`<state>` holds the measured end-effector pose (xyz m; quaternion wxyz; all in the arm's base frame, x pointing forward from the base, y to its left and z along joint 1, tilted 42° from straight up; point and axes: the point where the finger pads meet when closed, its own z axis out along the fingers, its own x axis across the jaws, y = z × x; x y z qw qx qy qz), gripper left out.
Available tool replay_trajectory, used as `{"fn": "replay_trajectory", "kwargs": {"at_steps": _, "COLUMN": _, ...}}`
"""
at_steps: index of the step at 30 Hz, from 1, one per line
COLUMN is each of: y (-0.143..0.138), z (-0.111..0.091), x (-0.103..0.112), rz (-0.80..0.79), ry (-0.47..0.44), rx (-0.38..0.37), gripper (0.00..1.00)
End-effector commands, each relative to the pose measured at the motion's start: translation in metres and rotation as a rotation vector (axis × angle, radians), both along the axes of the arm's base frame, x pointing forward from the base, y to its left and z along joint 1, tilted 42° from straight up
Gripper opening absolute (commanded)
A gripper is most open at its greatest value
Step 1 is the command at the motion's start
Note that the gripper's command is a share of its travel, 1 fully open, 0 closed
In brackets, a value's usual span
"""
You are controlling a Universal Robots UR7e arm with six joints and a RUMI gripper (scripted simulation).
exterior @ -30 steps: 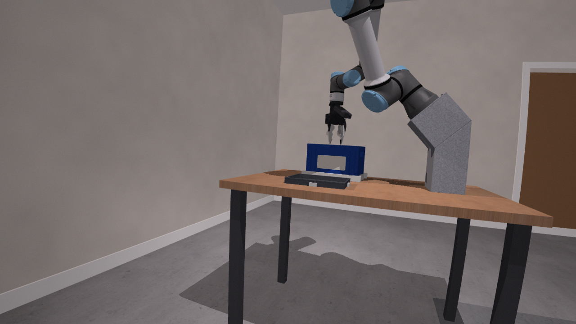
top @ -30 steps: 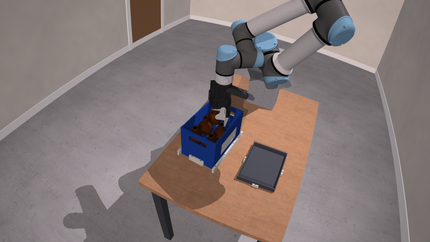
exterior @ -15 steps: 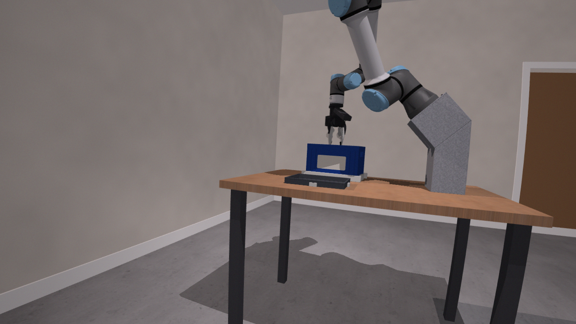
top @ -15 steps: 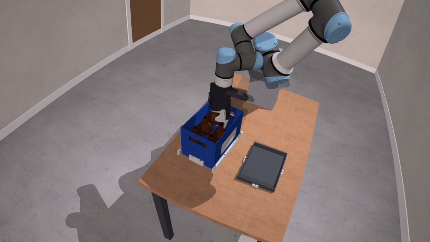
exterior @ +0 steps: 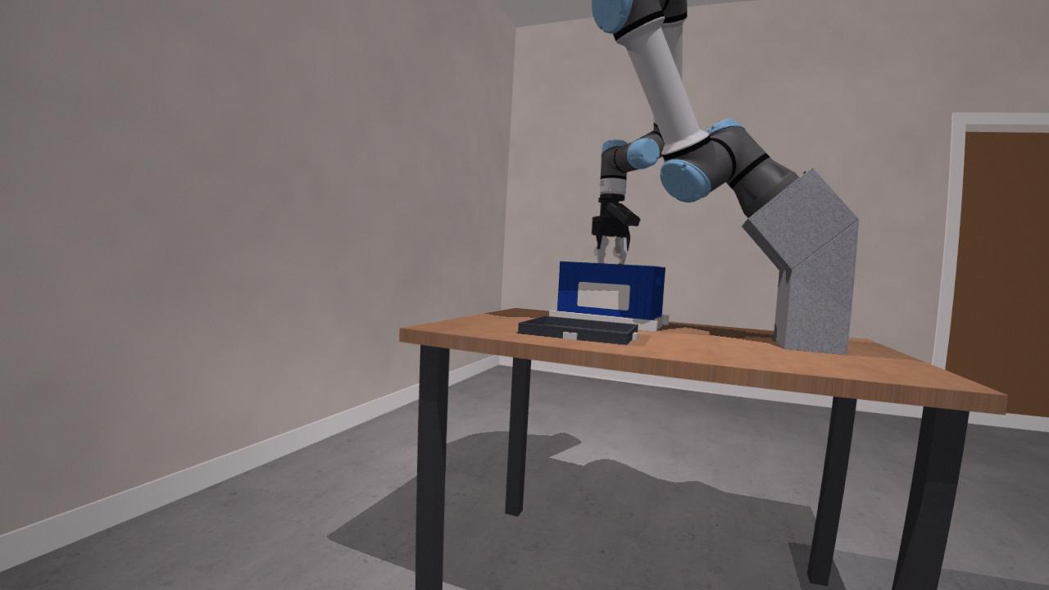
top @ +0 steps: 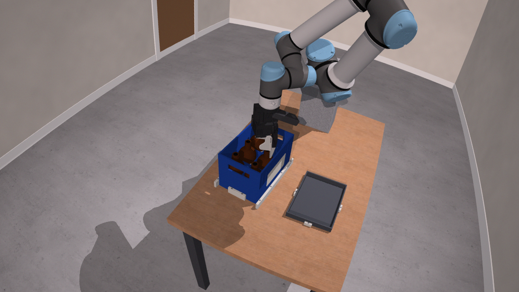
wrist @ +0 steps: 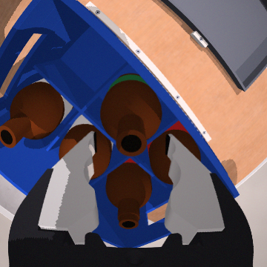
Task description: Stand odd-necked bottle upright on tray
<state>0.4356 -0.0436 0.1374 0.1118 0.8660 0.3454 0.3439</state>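
One wooden table (top: 308,152) (exterior: 704,359) carries my blue bottle crate (top: 239,185) (exterior: 652,293) (wrist: 83,44) and dark tray (top: 319,199) (exterior: 577,332) (wrist: 237,26), five brown bottles standing in the crate, one bottle's neck (wrist: 130,135) between my claw's (top: 268,147) (exterior: 611,262) (wrist: 131,138) parted fingers, its grip empty.

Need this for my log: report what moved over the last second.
The black two-jaw gripper moved down towards the blue plastic crate; it grasped and released nothing. Crate and dark grey rectangular tray stayed put.
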Motion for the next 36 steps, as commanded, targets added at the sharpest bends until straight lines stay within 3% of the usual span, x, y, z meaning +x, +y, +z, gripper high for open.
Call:
{"fn": "replay_trajectory", "kwargs": {"at_steps": 1, "y": 0.0000, "z": -0.0023, "x": 0.0028, "rz": -0.001, "ry": -0.001, "rx": -0.001, "gripper": 0.38}}
{"fn": "replay_trajectory", "kwargs": {"at_steps": 36, "y": 0.0003, "z": -0.0069, "x": 0.0070, "rz": -0.001, "ry": -0.001, "rx": -0.001, "gripper": 0.38}}
